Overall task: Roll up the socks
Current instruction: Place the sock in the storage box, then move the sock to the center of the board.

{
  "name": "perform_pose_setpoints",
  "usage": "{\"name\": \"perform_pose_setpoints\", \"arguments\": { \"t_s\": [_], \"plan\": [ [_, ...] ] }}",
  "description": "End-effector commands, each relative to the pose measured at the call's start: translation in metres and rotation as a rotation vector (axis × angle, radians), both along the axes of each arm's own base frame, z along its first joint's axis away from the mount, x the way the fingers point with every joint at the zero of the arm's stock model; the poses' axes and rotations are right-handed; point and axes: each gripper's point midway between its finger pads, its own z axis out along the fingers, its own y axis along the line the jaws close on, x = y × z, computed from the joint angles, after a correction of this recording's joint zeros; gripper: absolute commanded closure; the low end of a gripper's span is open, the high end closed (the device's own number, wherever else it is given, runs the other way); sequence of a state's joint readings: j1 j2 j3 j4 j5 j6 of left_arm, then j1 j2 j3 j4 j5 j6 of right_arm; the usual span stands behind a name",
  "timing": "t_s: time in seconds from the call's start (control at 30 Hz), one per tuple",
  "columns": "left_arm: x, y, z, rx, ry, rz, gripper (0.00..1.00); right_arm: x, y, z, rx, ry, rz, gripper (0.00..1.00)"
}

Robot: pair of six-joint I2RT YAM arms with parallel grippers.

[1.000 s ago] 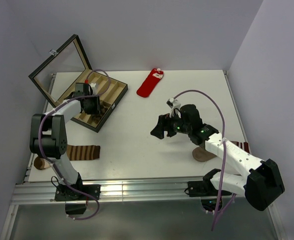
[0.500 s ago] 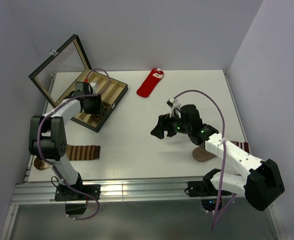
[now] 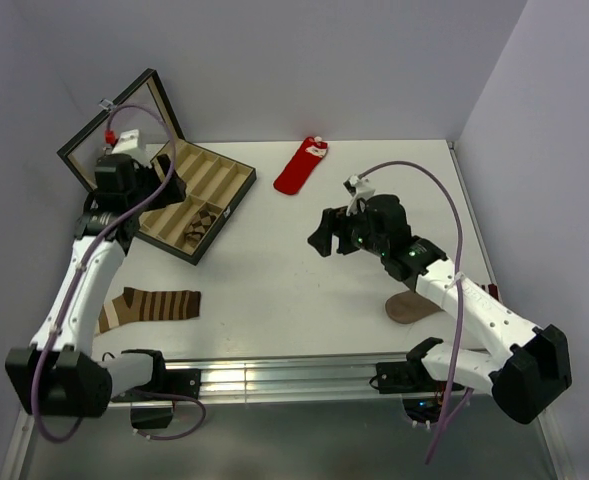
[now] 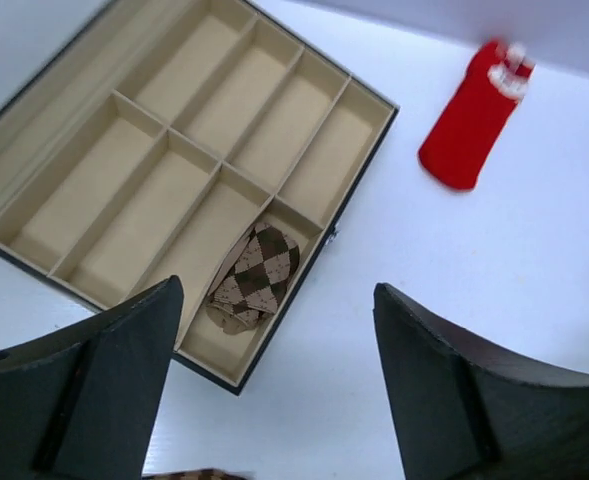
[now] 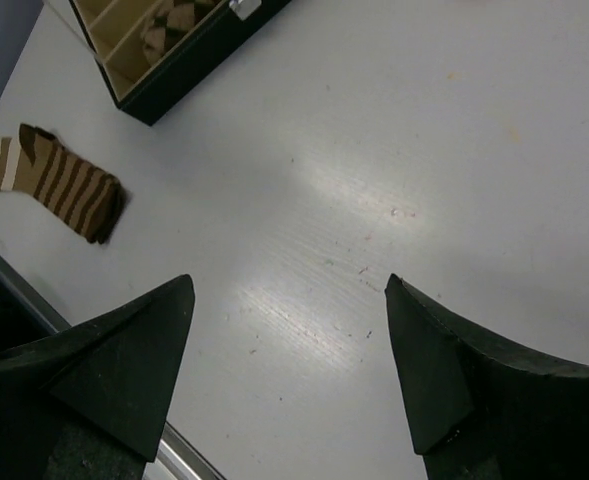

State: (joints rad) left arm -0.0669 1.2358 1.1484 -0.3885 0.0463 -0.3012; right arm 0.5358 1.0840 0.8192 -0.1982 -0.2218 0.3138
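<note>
The argyle sock (image 4: 256, 275) lies bunched in the near-right compartment of the open box (image 4: 94, 215), and it also shows from above as the argyle sock (image 3: 202, 222). My left gripper (image 4: 277, 290) hangs open above the box's front corner with nothing between its fingers; the top view puts the left gripper (image 3: 166, 182) over the box. The red sock (image 3: 300, 168) with its white cuff lies flat at the table's far edge, and the left wrist view shows the red sock (image 4: 474, 120) too. Over the mid table my right gripper (image 3: 324, 236) is open and empty, the right gripper (image 5: 289, 285) above bare tabletop.
The box's glass lid (image 3: 114, 130) stands raised at the far left. A brown-and-cream striped sock (image 3: 154, 305) lies near the front left edge. A plain tan-brown sock (image 3: 414, 308) lies under the right arm at the front right.
My left gripper opened, let go of the argyle sock in the box compartment, and rose back toward the lid. The right gripper shifted slightly away from the front edge.
</note>
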Motion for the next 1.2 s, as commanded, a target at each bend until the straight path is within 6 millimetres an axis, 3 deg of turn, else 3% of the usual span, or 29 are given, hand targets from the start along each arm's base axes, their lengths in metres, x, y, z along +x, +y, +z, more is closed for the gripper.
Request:
{"name": "perform_pose_setpoints", "arguments": {
  "t_s": [0.0,0.17,0.4,0.53,0.6,0.63,0.7,0.73,0.8,0.83,0.9,1.17],
  "plan": [
    [-0.023,0.011,0.02,-0.063,-0.063,0.114,0.17,0.027,-0.006,0.031,0.01,-0.069,-0.1,0.16],
    [-0.054,0.028,0.024,-0.1,-0.103,0.242,0.0,0.057,0.002,0.03,0.029,-0.026,-0.168,0.16],
    [-0.088,0.043,-0.002,-0.068,-0.108,0.317,0.0,0.113,0.015,0.007,-0.012,0.067,-0.24,0.21],
    [-0.092,0.043,-0.019,-0.043,-0.089,0.317,0.01,0.15,0.027,-0.02,0.019,0.209,-0.329,0.28],
    [-0.092,0.041,-0.03,-0.038,-0.074,0.318,0.02,0.167,0.028,-0.021,0.069,0.234,-0.367,0.3],
    [-0.092,0.042,-0.033,-0.038,-0.072,0.322,0.02,0.174,0.031,-0.033,0.102,0.278,-0.397,0.3],
    [-0.091,0.042,-0.04,-0.033,-0.064,0.33,0.03,0.191,0.03,-0.034,0.149,0.298,-0.441,0.3],
    [-0.091,0.043,-0.042,-0.029,-0.063,0.332,0.03,0.198,0.031,-0.05,0.167,0.348,-0.478,0.3],
    [-0.09,0.044,-0.047,-0.022,-0.056,0.34,0.03,0.214,0.03,-0.053,0.219,0.383,-0.532,0.3],
    [-0.09,0.044,-0.048,-0.019,-0.057,0.344,0.04,0.22,0.03,-0.07,0.222,0.42,-0.553,0.3],
    [-0.09,0.048,-0.046,-0.003,-0.059,0.356,0.04,0.231,0.031,-0.083,0.275,0.466,-0.59,0.3],
    [-0.091,0.051,-0.05,0.028,-0.051,0.362,0.04,0.26,0.035,-0.11,0.378,0.543,-0.713,0.3]
  ]
}}
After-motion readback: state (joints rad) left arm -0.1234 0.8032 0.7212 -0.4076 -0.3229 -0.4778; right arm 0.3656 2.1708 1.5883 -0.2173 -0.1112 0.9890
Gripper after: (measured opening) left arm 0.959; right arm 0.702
